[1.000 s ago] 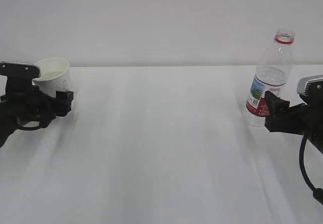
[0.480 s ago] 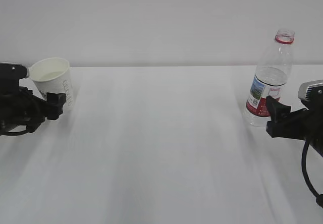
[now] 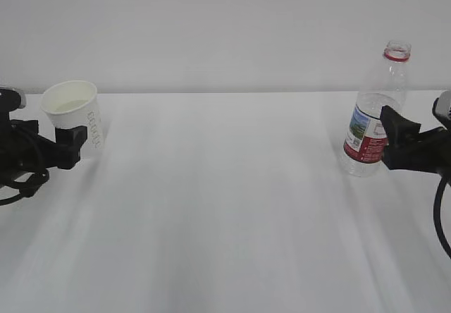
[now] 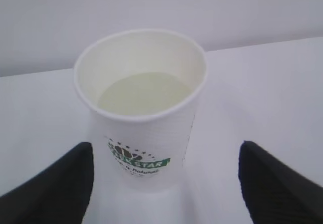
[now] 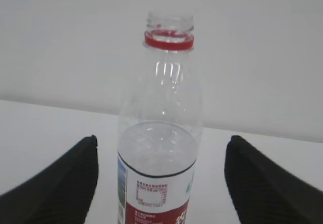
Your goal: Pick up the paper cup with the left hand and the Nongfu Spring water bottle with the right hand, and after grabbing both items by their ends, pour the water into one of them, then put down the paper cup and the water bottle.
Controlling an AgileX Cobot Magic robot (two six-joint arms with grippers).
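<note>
The paper cup (image 3: 72, 115) stands upright on the white table (image 3: 225, 207) at the far left, with pale water (image 4: 144, 93) inside it. My left gripper (image 3: 70, 144) is open; in the left wrist view the cup (image 4: 144, 128) sits just ahead of the left gripper (image 4: 164, 183) with clear gaps to both fingers. The Nongfu Spring water bottle (image 3: 373, 123) stands uncapped at the far right, partly filled. My right gripper (image 3: 396, 140) is open beside it. In the right wrist view the bottle (image 5: 159, 148) is centred between the spread fingers of the right gripper (image 5: 159, 183), touching neither.
A plain white wall (image 3: 225, 31) rises behind the table's far edge. The broad white tabletop between cup and bottle holds nothing else.
My left gripper has drawn back to the left, leaving the cup standing on its own. My right gripper has shifted right and slightly up, away from the bottle.
</note>
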